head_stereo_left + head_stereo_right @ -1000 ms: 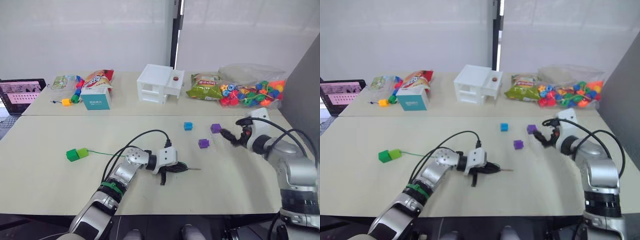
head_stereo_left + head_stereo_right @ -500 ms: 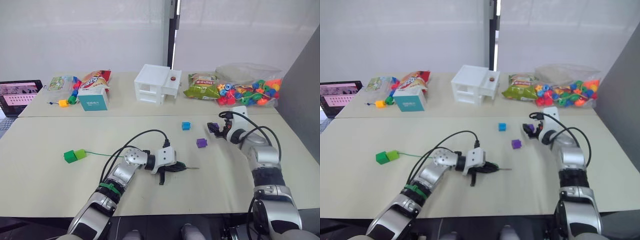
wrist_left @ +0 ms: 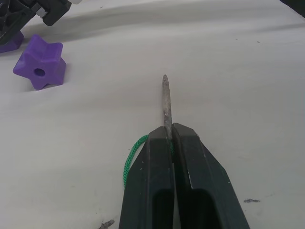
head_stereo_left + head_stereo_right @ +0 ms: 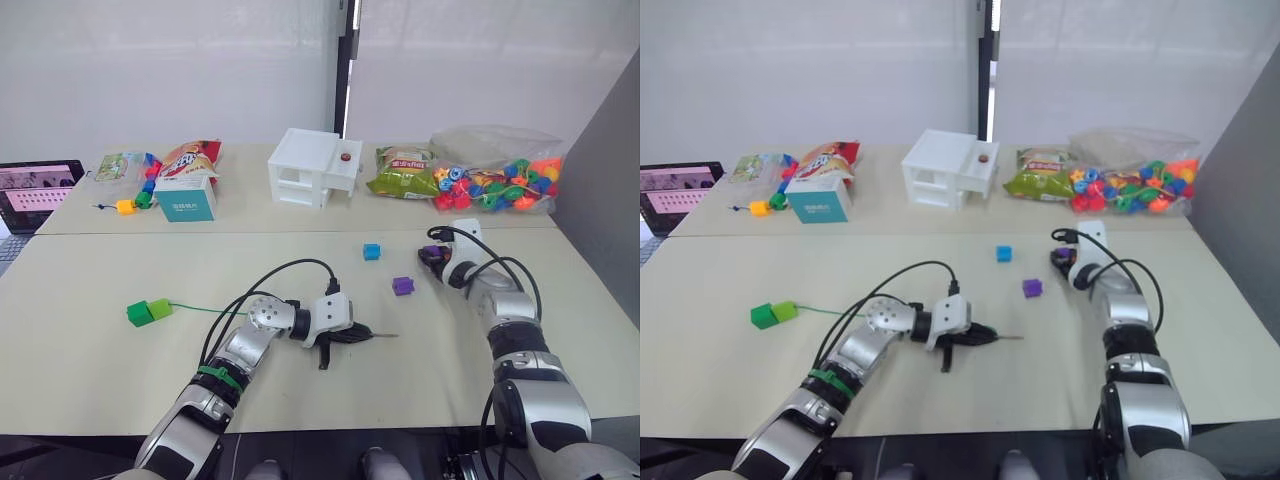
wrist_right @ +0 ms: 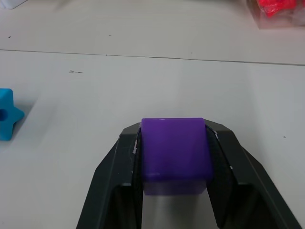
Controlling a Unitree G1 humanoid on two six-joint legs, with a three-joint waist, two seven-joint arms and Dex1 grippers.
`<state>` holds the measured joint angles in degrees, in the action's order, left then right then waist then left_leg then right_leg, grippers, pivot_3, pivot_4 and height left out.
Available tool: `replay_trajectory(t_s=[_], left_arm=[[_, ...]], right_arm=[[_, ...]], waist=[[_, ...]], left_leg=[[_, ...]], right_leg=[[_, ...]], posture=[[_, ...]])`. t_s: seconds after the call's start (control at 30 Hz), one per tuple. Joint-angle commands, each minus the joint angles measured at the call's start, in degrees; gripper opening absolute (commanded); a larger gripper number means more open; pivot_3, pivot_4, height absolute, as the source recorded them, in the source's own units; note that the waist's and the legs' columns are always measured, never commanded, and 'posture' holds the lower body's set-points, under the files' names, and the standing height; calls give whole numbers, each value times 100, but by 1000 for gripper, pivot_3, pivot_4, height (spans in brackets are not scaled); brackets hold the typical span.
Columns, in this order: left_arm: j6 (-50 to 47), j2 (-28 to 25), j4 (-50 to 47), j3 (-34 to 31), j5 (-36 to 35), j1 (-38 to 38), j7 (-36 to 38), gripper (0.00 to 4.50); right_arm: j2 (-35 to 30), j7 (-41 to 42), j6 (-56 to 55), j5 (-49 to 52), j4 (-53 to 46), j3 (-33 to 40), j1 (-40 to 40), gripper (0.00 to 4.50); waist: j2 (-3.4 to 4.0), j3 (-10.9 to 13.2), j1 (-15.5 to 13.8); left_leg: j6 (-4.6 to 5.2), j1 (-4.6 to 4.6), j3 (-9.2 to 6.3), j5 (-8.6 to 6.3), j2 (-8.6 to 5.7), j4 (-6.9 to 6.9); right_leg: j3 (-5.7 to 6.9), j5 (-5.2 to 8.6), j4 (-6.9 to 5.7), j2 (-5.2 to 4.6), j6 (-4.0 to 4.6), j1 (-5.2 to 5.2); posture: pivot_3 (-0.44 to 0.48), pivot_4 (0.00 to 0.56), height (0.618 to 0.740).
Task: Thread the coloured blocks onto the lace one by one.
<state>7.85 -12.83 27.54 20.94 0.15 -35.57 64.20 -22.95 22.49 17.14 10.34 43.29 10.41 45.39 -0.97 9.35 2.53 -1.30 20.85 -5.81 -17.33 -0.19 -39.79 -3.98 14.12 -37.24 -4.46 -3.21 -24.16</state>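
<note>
Meanwhile left pincer point(image 3: 167, 138) pinches lace point(image 3: 165, 102), tip pointing straight ahead; right pincer point(image 5: 174, 143) clamps purple cube point(image 5: 174, 152).

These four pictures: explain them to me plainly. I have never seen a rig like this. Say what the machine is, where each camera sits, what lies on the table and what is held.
This is a humanoid robot with two arms, each ending in a two-fingered claw. Two pictures come from cameras on its head, looking down over a table. The other two come from cameras on its wrists, looking along each claw.

The left claw is shut on the stiff tip of the lace, a thin green cord that runs back across the table to two green blocks. The right claw is shut on a purple block.

A second purple block and a blue block lie loose between the arms. At the far side are a white box, snack bags and a bag of beads.
</note>
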Motion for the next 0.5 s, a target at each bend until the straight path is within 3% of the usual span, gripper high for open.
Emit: replay_trajectory(t_s=[0.03, 0.17, 0.37, 0.5], left_arm=[[95, 65, 83, 96, 66, -26, -18, 0], [180, 137, 189, 132, 64, -81, 23, 0], [378, 368, 418, 226, -35, -194, 299, 0], [518, 484, 647, 272, -24, -286, 483, 0]], right_arm=[[-85, -10, 243, 259, -740, 259, -156, 1174], [-229, -92, 802, 511, -1854, 488, -582, 1174], [-654, -271, 2280, 1185, -4641, 1137, -1896, 1174], [-367, -675, 3133, 1780, -6370, 1476, -2750, 1174]], waist=[[1, 0, -8], [6, -3, -28], [13, -6, -127], [13, -6, -156]], left_leg=[[0, 1, 0, 0, 0, 0], [0, 2, -1, 0, -1, 0], [2, 18, -5, -1, -5, -5], [3, 17, -5, -2, -5, -3]], right_leg=[[0, 0, 0, 0, 0, 0], [1, 0, 1, -1, -1, 0], [5, -2, 6, -5, -4, -3], [4, -1, 10, -3, -4, -1]], posture=[[0, 150, 740], [0, 150, 740], [0, 150, 740], [0, 150, 740]])
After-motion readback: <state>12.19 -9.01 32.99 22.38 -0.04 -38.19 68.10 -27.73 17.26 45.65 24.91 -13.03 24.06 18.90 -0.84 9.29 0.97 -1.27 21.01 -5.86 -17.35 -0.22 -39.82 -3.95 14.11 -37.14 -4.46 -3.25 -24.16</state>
